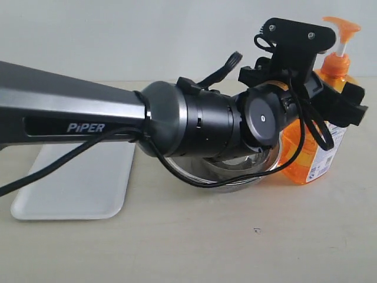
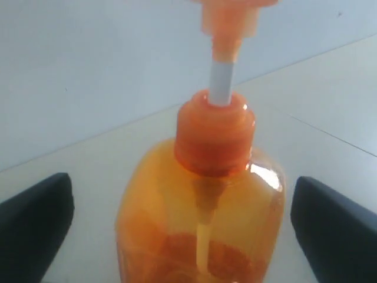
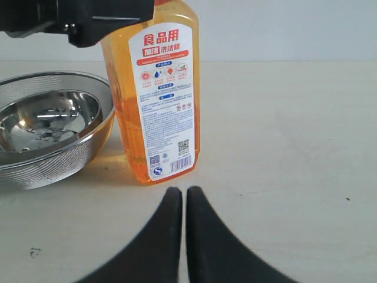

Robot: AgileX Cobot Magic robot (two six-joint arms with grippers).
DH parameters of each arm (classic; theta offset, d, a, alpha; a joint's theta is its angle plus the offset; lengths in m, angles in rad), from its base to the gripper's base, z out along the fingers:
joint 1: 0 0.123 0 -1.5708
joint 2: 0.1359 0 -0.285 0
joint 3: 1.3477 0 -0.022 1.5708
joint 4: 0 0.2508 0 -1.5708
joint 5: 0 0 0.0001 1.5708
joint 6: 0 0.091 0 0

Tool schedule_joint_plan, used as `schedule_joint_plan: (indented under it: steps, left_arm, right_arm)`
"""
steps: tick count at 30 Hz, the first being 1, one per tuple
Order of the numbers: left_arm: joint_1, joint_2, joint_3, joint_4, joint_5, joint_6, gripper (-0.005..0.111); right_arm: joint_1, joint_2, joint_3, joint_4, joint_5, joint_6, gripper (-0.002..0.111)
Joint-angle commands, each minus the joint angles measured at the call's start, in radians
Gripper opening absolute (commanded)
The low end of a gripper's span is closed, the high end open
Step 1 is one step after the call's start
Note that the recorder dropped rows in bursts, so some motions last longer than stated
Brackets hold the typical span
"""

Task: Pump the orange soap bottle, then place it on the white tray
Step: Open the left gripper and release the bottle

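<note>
The white tray lies at the left of the counter, and the steel mesh strainer sits in the middle under the left arm. Just beside the strainer, at the right and well apart from the tray, the orange soap bottle stands upright on the counter. The left claw straddles its shoulders, fingers wide apart with a gap each side, while the right claw, low before the label, is pressed together on nothing

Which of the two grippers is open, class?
The left gripper: it stands wide open around the orange soap bottle, not touching it; the right gripper is shut, holding nothing.
</note>
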Motion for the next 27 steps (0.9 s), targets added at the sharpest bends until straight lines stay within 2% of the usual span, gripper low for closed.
schedule_joint_plan:
  steps: [1,6,14,27]
  left_arm:
    - [-0.004,-0.039,0.052,-0.027,0.032,-0.005,0.091]
    - [-0.005,-0.11,0.14,-0.032,0.021,-0.005,0.091]
    - [-0.051,-0.278,0.317,-0.03,0.012,0.018,0.091]
    - [-0.076,-0.58,0.714,-0.038,-0.01,-0.049,0.091]
  right_arm:
    - [-0.002,-0.005,0.0,0.001,-0.009,-0.003,0.0]
    - [-0.002,-0.005,0.0,0.001,-0.009,-0.003,0.0]
    - [-0.002,-0.005,0.0,0.001,-0.009,-0.003,0.0]
    - [-0.002,-0.005,0.0,0.001,-0.009,-0.003,0.0]
